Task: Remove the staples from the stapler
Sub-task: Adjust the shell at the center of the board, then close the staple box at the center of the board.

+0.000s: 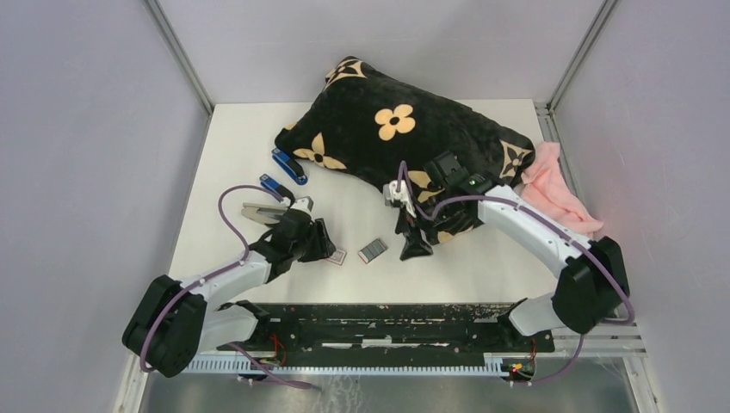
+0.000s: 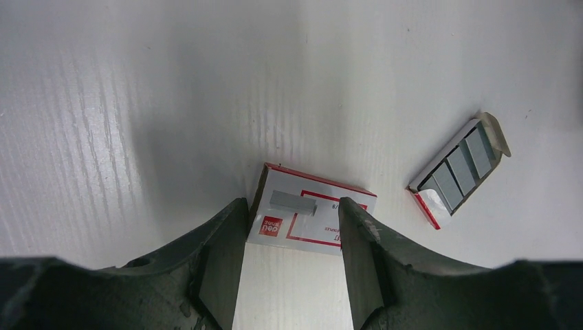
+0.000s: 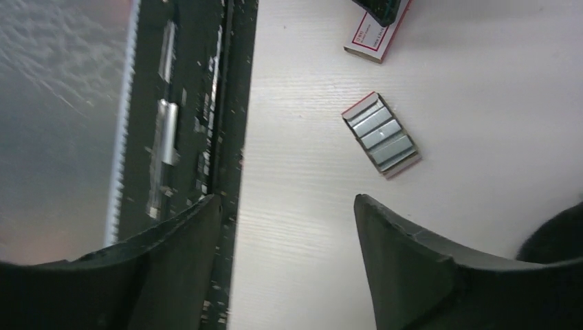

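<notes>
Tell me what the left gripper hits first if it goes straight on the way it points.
Likely the staple strip lying on the white-and-red box, centred between the left gripper fingers; the table lies beneath. Depth is unclear.

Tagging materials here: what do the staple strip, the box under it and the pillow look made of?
Staple strip: likely metal, dull grey, crisp straight edges.
Box: probably thin card, white with printed red border.
Pillow: plush fabric, black with tan flowers, fuzzy outline.
</notes>
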Robot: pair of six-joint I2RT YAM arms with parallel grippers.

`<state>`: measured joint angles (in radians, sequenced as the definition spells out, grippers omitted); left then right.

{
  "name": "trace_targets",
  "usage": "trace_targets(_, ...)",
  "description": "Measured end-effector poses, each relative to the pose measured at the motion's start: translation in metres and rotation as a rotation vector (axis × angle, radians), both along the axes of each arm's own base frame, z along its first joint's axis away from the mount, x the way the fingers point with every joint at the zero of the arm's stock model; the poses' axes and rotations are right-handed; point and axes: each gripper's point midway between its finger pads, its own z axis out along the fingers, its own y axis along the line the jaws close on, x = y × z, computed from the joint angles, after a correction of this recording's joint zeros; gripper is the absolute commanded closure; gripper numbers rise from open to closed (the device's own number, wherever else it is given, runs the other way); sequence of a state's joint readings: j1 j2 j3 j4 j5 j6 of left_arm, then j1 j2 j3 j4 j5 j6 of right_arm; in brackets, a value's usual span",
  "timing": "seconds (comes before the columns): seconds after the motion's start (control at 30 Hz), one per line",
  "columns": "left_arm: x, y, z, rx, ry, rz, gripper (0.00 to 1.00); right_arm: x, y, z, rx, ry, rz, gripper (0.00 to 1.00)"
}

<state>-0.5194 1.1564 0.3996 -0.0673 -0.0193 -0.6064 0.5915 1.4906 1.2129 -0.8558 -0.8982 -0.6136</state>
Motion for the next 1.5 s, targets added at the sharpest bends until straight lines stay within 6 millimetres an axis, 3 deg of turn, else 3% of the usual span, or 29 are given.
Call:
trace_targets(0.03,0.000,-0.001,0.000,-0.002,0.001,-0.004,0.41,-0.002,-0.003,-0.004,0.011,-0.054,0.025,0.00)
trace_targets(0.23,-0.004,-0.002,0.001,-0.014,0.002,-0.017,0.41,-0.028,-0.012,-0.050,0.027,-0.347,0.338,0.01)
trace_targets(0.4,-0.007,-0.001,0.001,-0.023,-0.009,-0.020,0.41,-0.001,0.005,-0.087,-0.031,-0.415,0.488,0.00)
trace_targets(0.53,-0.010,0.001,0.001,-0.030,-0.018,-0.020,0.41,0.013,0.018,-0.106,-0.077,-0.445,0.543,0.02)
trace_targets(0.7,-0.016,0.003,0.003,-0.040,-0.030,-0.023,0.41,0.030,0.038,-0.121,-0.122,-0.478,0.567,0.06)
trace_targets(0.9,-0.017,0.004,0.004,-0.044,-0.037,-0.023,0.41,0.039,0.049,-0.132,-0.178,-0.480,0.559,0.14)
trace_targets(1.13,-0.021,0.003,0.001,-0.051,-0.027,-0.032,0.41,0.044,0.050,-0.151,-0.259,-0.462,0.532,0.24)
trace_targets(1.5,-0.021,0.001,0.001,-0.065,-0.024,-0.033,0.41,0.044,0.049,-0.154,-0.303,-0.452,0.507,0.41)
